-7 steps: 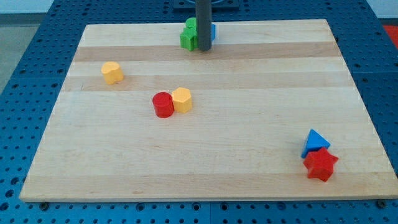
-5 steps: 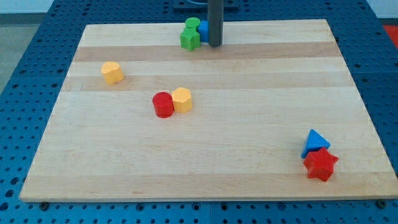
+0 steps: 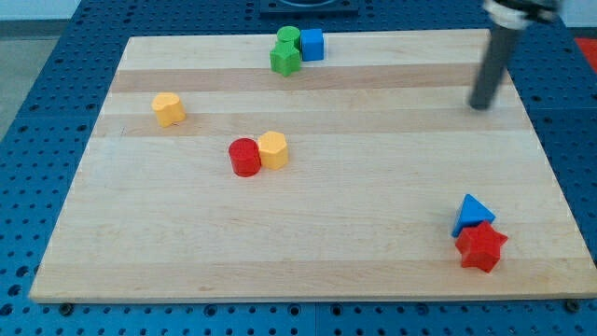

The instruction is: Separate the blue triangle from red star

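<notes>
The blue triangle (image 3: 474,214) sits near the board's bottom right corner. The red star (image 3: 481,247) lies just below it and touches it. My tip (image 3: 480,105) is on the board's right side, well above both blocks and apart from them. The rod is blurred.
Two green blocks (image 3: 285,51) and a blue cube (image 3: 312,44) cluster at the top edge. A yellow block (image 3: 168,108) sits at the left. A red cylinder (image 3: 244,157) touches a yellow hexagon (image 3: 272,149) near the middle. The wooden board (image 3: 308,261) lies on a blue perforated table.
My tip has moved fast from the green and blue cluster at the top to the board's right side. No block has moved.
</notes>
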You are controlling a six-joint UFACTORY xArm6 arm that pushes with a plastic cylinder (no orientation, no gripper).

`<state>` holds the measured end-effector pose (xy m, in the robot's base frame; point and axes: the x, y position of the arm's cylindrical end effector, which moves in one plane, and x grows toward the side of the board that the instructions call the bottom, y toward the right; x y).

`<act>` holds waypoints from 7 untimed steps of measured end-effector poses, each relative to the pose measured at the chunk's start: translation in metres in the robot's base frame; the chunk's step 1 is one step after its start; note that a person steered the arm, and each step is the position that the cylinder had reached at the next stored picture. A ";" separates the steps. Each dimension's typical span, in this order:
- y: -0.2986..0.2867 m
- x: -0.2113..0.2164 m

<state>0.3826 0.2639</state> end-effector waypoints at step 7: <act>-0.164 0.145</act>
<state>0.5278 0.1003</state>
